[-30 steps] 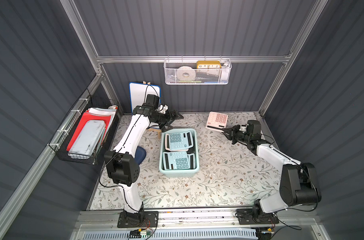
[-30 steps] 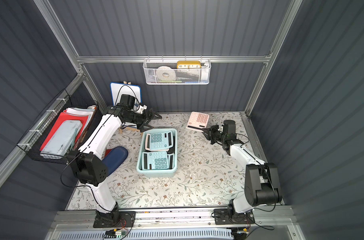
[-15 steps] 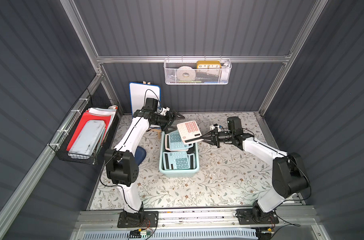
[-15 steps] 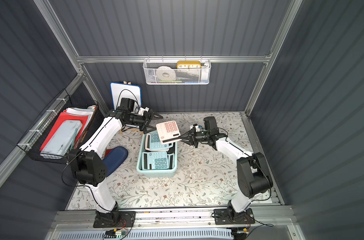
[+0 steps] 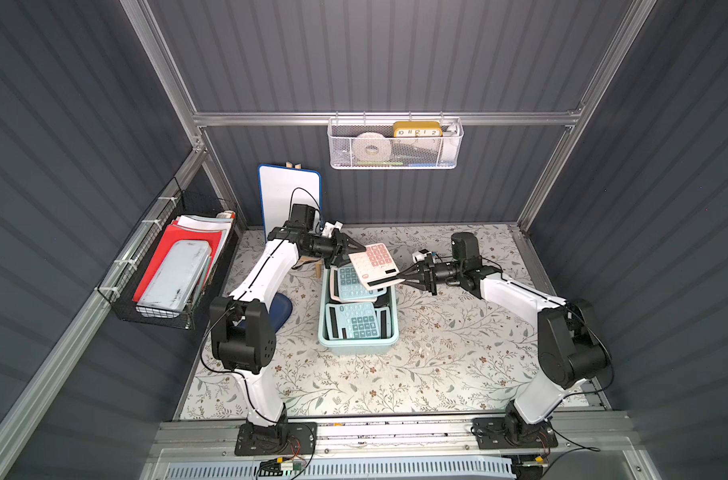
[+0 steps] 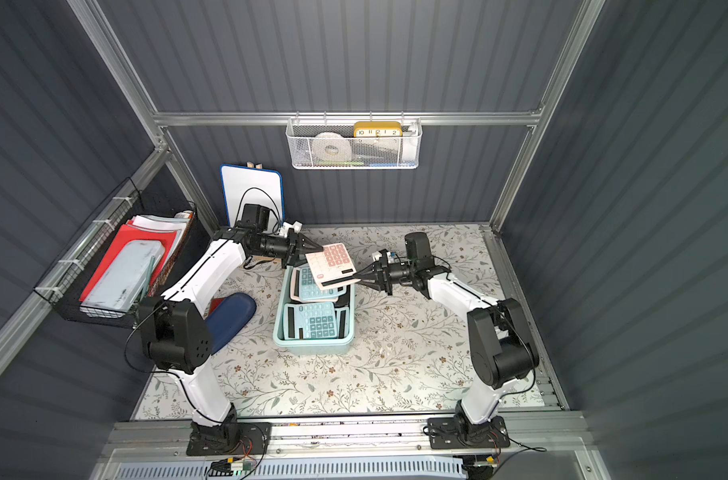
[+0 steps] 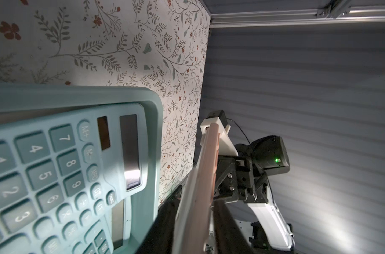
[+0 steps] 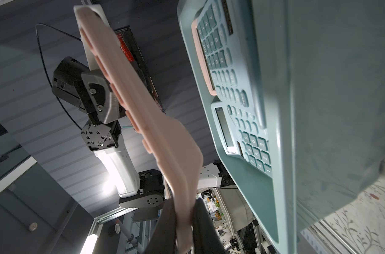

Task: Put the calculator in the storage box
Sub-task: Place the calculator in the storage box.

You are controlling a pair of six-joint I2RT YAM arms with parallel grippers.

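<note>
**Position of the calculator.** The calculator [image 5: 374,266] is suspended above the 12 o'clock end of the storage box [image 5: 356,348], clear of the bench [image 5: 437,353]. It spans the gap between the two sets of jaws.
- Left jaws: at the 10 o'clock corner, on the key end. The left wrist view shows the calculator edge-on, with a dark finger [image 7: 165,222] beside each face. The jaws are still closing on that edge.
- Right jaws: at the 4 o'clock corner, on the display end. The jaws are clamped onto the casing, as the right wrist view shows.

**Orientation.** In both top views the key face is up. The long axis runs from 11 o'clock to 5 o'clock, display end toward 5 o'clock.

**Containers.**
- The storage box holds two teal-keyed calculators, face up: the far unit [image 5: 351,284] and the near unit [image 5: 354,322]. The far unit lies partly beneath the held calculator.
- The white mesh basket [image 5: 395,164], on the wall at 12 o'clock, holds a tape roll [image 5: 370,147] and a yellow clock [image 5: 417,129].
- The black wire basket [image 5: 154,318], at 9 o'clock, holds a red folder [image 5: 179,249] and a pale flat case [image 5: 175,274].
</note>
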